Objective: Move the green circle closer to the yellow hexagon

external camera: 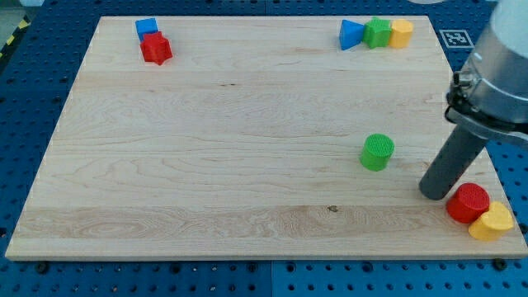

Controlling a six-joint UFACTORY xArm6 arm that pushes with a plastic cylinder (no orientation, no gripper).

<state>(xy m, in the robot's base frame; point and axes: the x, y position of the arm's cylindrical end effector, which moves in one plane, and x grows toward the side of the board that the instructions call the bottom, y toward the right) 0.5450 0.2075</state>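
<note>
The green circle sits toward the worktop's right edge. My tip, a bare rod with no claw, rests right of it, touching the red cylinder beside the bottom-right corner's yellow heart. Pushing from here risks driving the circle away.

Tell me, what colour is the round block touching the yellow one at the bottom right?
Red, seen clearly in the camera view.

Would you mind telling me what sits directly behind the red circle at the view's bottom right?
My tip stands just left of the red circle; a yellow block touches its lower right. The rod hides the board behind it.
</note>
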